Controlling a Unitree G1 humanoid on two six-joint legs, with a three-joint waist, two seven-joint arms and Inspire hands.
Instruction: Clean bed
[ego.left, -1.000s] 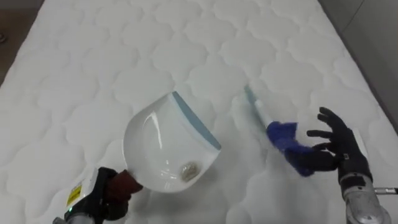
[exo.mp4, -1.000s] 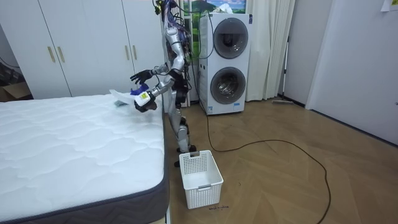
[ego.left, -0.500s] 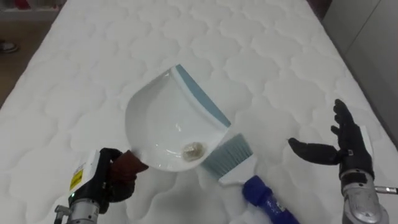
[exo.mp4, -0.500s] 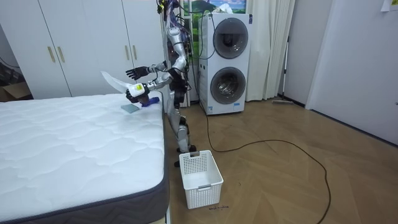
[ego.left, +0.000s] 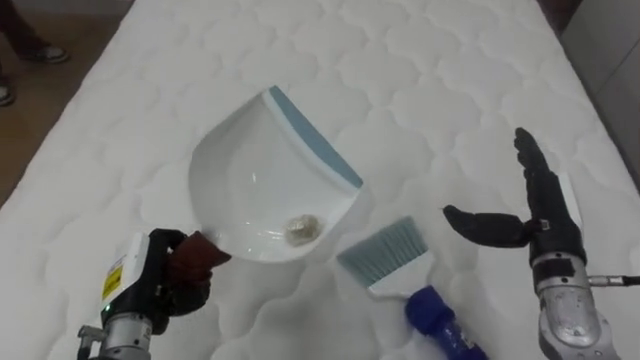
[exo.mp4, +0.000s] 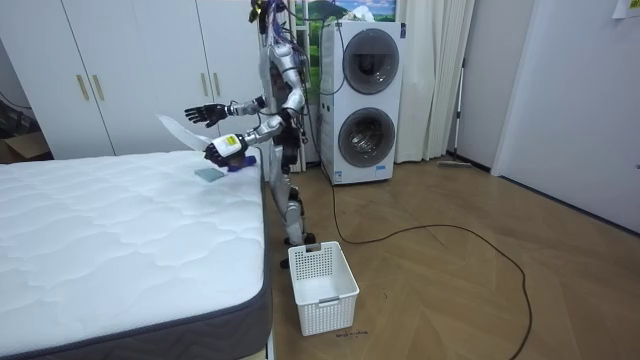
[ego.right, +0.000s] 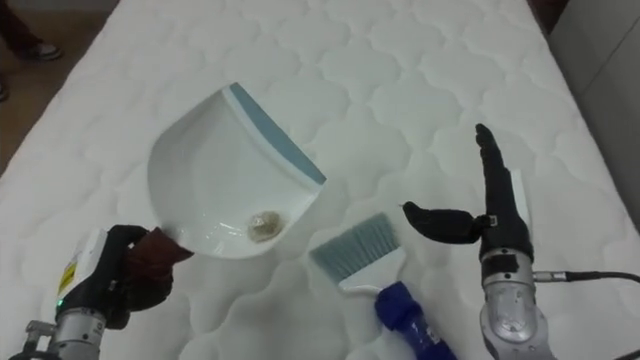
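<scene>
The mattress (ego.left: 420, 60) lies open ahead of both hands, bare quilt all the way to its far end. Close in, the dustpan (ego.left: 265, 185) blocks the middle, raised off the quilt with the left hand (ego.left: 165, 280) curled round its handle. The brush (ego.left: 400, 280) lies flat just beside the pan's lip. A strip of free quilt separates it from the right hand (ego.left: 540, 230), which hovers with its fingers spread. On the floor (exo.mp4: 450, 280) a white basket (exo.mp4: 322, 285) stands by the bed's corner, near the robot's feet.
</scene>
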